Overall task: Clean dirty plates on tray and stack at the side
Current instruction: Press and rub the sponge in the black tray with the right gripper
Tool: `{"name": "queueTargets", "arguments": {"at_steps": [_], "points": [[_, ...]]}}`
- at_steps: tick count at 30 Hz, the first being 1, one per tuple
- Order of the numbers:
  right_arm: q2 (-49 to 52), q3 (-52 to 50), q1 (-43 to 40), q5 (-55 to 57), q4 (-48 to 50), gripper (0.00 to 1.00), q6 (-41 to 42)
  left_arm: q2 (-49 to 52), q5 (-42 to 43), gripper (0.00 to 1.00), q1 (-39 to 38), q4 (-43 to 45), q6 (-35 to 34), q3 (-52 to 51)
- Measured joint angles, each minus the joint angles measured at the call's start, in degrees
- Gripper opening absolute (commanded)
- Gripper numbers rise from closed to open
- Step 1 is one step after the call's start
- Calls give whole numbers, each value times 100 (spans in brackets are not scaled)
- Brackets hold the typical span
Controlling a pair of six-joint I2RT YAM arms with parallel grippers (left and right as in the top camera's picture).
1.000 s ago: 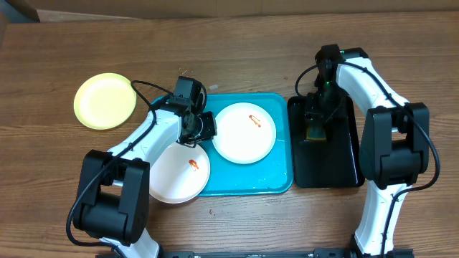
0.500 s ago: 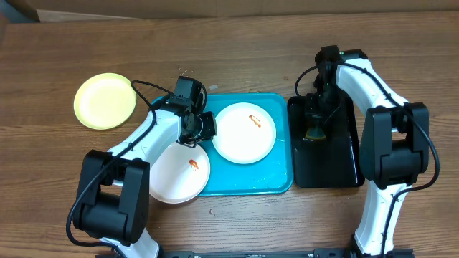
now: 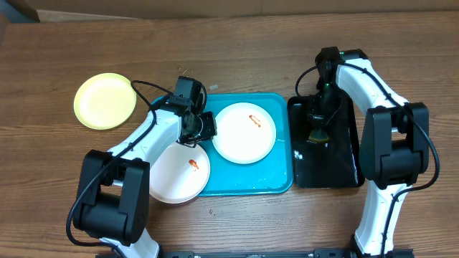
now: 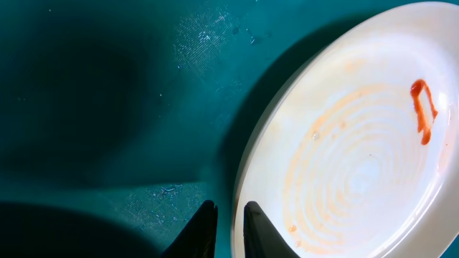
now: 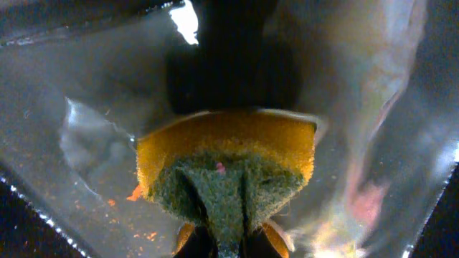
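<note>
A white plate [image 3: 244, 132] with a red smear lies in the turquoise tray [image 3: 251, 180]. My left gripper [image 3: 203, 129] is at its left rim. In the left wrist view the fingers [image 4: 226, 228] are closed on the rim of this plate [image 4: 358, 158], with the tray floor [image 4: 107, 86] to the left. A second smeared white plate [image 3: 176, 175] hangs over the tray's front left corner. The yellow-green plate [image 3: 105, 101] lies on the table at far left. My right gripper [image 3: 318, 123] is shut on a yellow and green sponge [image 5: 226, 168] over the black tray.
The smaller black tray [image 3: 346, 165] stands right of the turquoise tray and holds wet, shiny liquid [image 5: 93, 143] with orange specks. Wooden table all around. A small speck lies on the table in front of the turquoise tray.
My right gripper has moved the sponge a little toward the front of the black tray. The left arm and the plates have not moved.
</note>
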Motion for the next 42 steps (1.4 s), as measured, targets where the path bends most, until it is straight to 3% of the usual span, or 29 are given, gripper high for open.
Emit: {"name": "queueTargets", "arguments": {"at_steps": [12,42], "points": [[-11,719,0,46,-944,4,72,0,0,19,0,2,2,0],[-42,791,48,433,-964,4,647,76,-260,18,-238,17,129,0]]}}
